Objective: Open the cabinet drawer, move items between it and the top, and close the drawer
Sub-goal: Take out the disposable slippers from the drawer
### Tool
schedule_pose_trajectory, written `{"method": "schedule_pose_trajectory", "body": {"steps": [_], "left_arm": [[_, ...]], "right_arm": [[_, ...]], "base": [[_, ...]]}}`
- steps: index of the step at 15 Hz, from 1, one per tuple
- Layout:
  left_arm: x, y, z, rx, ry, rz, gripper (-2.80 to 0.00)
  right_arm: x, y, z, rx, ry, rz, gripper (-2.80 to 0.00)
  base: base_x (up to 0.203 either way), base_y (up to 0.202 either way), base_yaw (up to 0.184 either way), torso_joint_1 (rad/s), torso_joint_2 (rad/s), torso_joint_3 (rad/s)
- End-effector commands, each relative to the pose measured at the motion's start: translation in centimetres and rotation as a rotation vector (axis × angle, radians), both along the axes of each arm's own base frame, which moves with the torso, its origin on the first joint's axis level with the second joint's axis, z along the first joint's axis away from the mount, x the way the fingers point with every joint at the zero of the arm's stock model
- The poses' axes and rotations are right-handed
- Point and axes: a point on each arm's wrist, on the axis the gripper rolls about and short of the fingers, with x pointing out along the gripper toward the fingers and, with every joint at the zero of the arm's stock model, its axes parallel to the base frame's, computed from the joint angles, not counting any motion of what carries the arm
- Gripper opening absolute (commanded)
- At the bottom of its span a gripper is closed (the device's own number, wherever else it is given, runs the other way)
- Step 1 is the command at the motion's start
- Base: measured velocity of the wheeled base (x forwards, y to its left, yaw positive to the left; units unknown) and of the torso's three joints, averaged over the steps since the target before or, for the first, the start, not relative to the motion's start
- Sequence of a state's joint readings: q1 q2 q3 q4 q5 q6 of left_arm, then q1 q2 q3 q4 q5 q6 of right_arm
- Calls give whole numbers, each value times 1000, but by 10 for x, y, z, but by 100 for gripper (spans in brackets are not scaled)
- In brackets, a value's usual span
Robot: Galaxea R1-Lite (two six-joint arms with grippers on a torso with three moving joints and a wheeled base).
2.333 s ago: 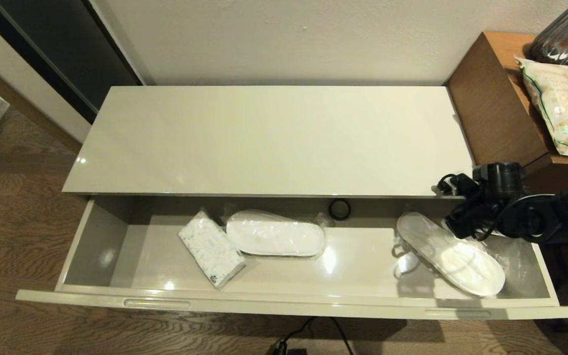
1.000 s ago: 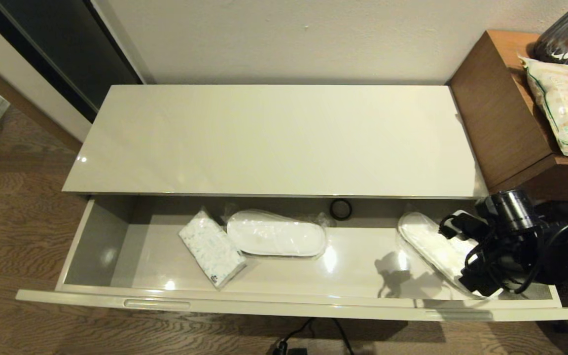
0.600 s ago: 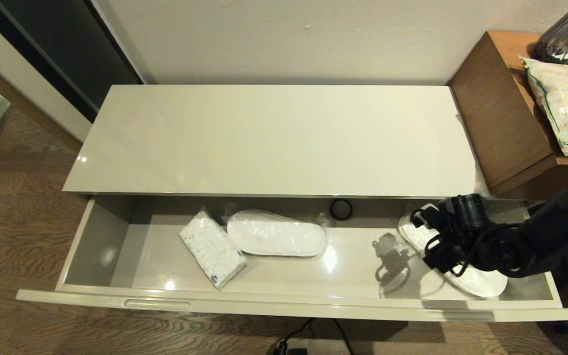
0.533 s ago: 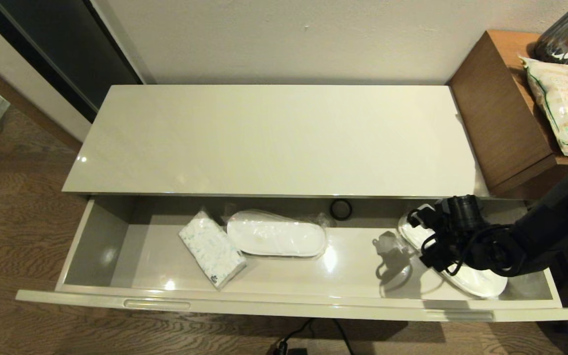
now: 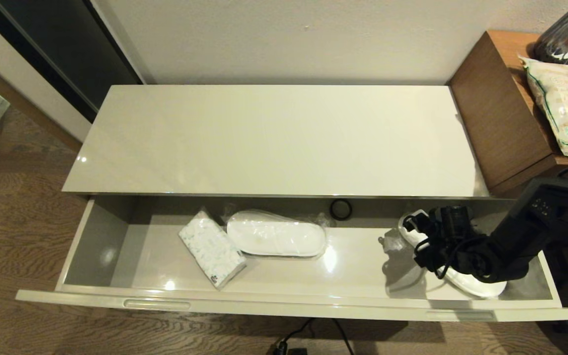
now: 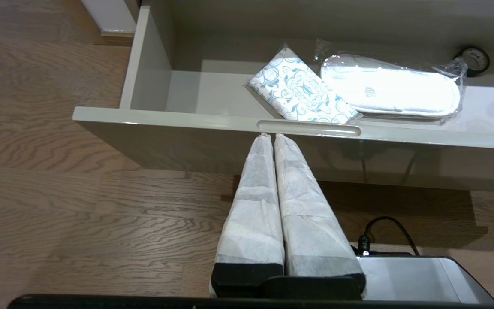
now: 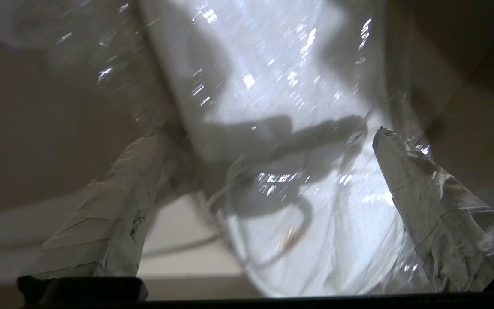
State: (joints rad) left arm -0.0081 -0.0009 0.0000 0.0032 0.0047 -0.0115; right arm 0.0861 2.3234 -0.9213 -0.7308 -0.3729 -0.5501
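Observation:
The cabinet drawer (image 5: 284, 308) stands pulled out below the bare cream-white top (image 5: 274, 138). Two wrapped white slipper pairs lie in it: one in the middle (image 5: 275, 234), one at the right end (image 5: 476, 286). My right gripper (image 5: 432, 244) hangs low over the right pair, open. In the right wrist view its fingers (image 7: 423, 193) stand wide apart on either side of that pair (image 7: 281, 86), with the plastic wrap between them. My left gripper (image 6: 271, 137) is shut and empty, its tips just in front of the drawer front's left slot (image 6: 309, 128). It is out of the head view.
A blue-patterned tissue pack (image 5: 211, 249) lies left of the middle slipper pair. A black tape roll (image 5: 339, 209) sits at the drawer's back wall. To the right stands a brown side table (image 5: 501, 113) carrying a snack bag (image 5: 567, 106) and a dark glass vase (image 5: 567, 34).
My right gripper came from beside the top's right front corner down into the drawer, then shifted left and lower over the right slipper pair. The slippers have stayed where they were.

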Motion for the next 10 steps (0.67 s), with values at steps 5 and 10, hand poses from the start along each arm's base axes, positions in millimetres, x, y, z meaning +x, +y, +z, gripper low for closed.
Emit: {"method": "schedule_pose_trajectory", "body": {"steps": [5, 10], "left_arm": [[0, 0, 0, -1, 1, 2, -280], [0, 0, 0, -1, 1, 0, -280]], "right_arm": [[9, -8, -24, -16, -45, 8, 0], [9, -9, -25, -14, -44, 11, -280]], "base": [[0, 0, 0, 0, 0, 0], [0, 0, 0, 0, 0, 0]]}}
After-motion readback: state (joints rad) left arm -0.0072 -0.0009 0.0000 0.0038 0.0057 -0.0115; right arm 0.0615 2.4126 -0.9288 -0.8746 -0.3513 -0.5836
